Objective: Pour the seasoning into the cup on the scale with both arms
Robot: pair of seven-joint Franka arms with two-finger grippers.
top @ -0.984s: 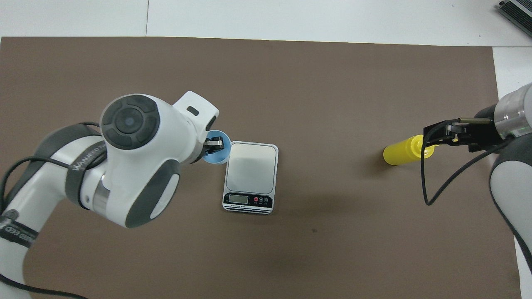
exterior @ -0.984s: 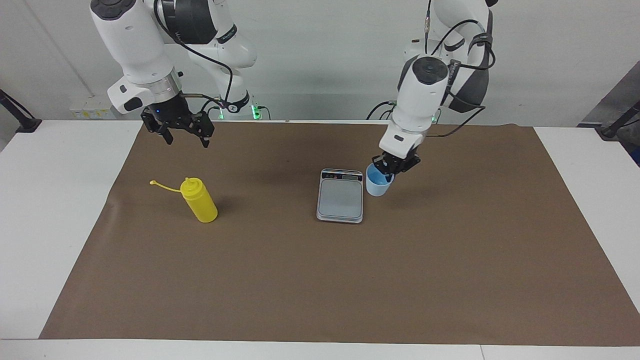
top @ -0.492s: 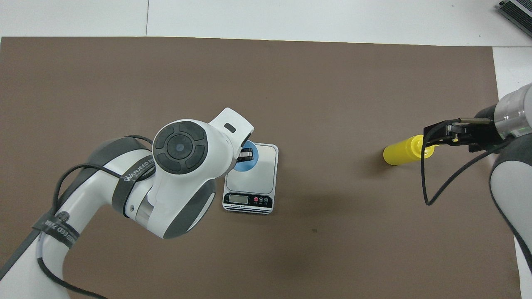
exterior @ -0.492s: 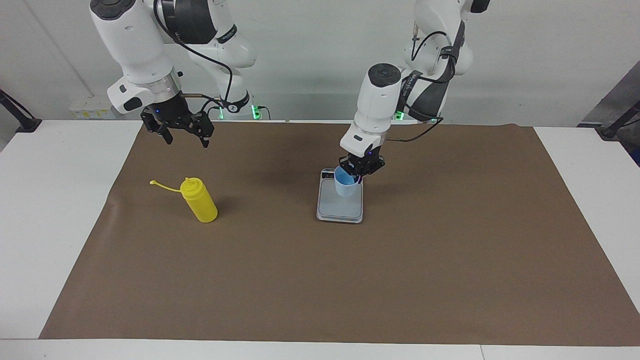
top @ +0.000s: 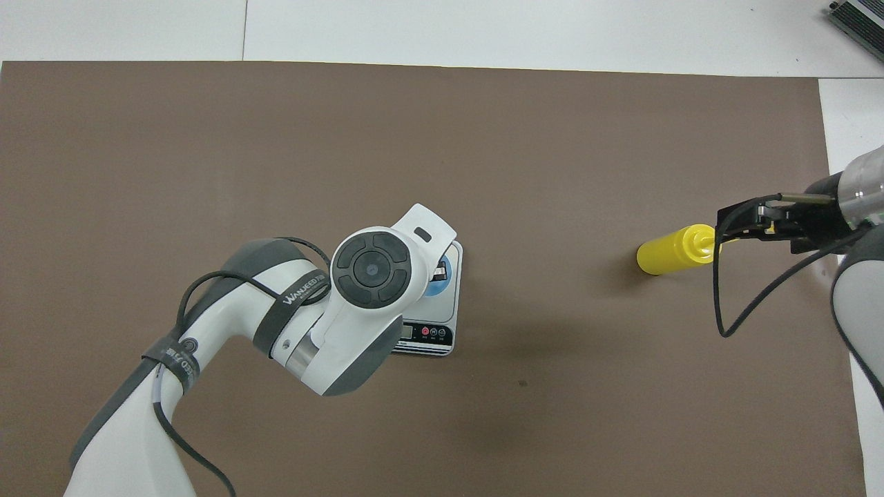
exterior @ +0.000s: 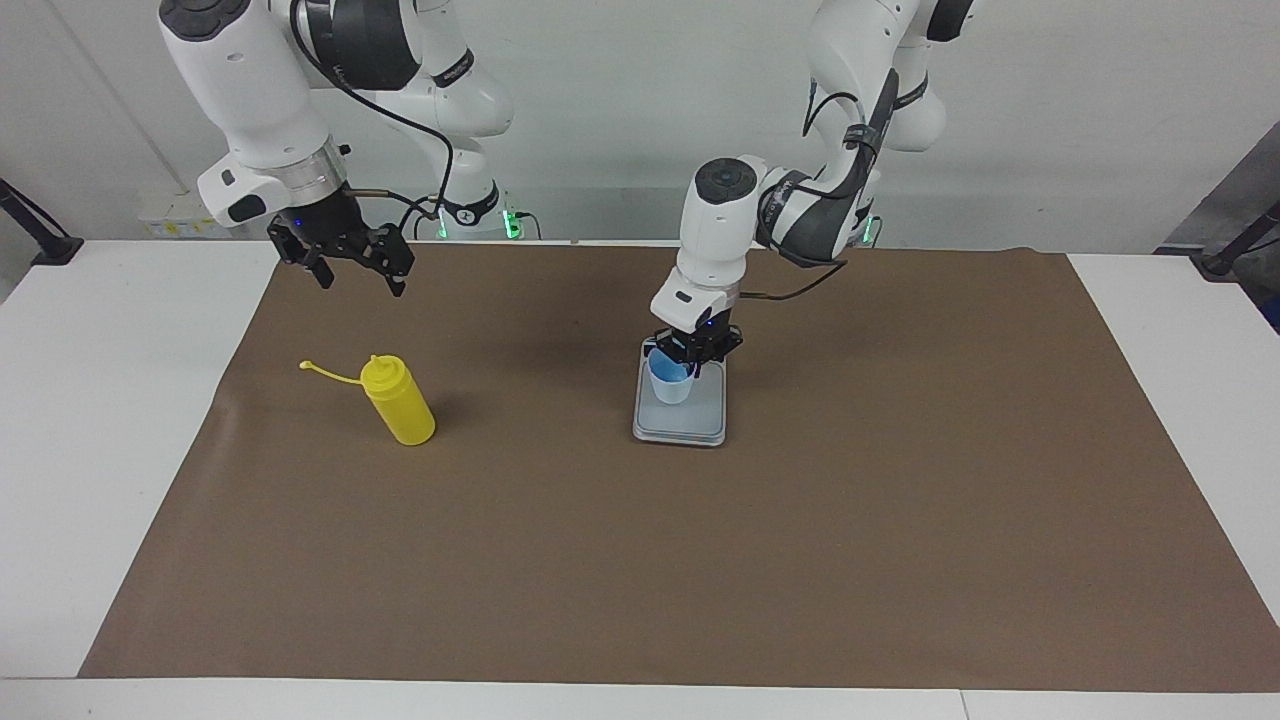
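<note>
1. Facing view shows it best: the left gripper [exterior: 693, 352] is clamped on the rim of the little blue cup [exterior: 668, 380], one finger inside and one outside from what I can make out.
2. That cup is over the scale [exterior: 681, 420], about at the platform. Can't tell if the bottom is actually sitting on it or just a hair above.
3. From overhead the left arm's wrist covers most of the cup [top: 442, 275], only a blue sliver peeks out, plus part of the scale [top: 452, 330] with its display strip on the edge nearest the robots.
4. Yellow squeeze bottle [exterior: 398, 402] stands on the brown mat [exterior: 640, 560], well apart from the scale, toward the right arm's end of the table. Its cap strap sticks out to the side.
5. Right gripper [exterior: 355, 272] hangs in the air with fingers spread wide, holding nothing. It's over the mat, up above the bottle and not touching it.
6. Overhead, that right gripper [top: 739, 224] overlaps the bottle's top [top: 680, 250], but it's just raised.
</note>
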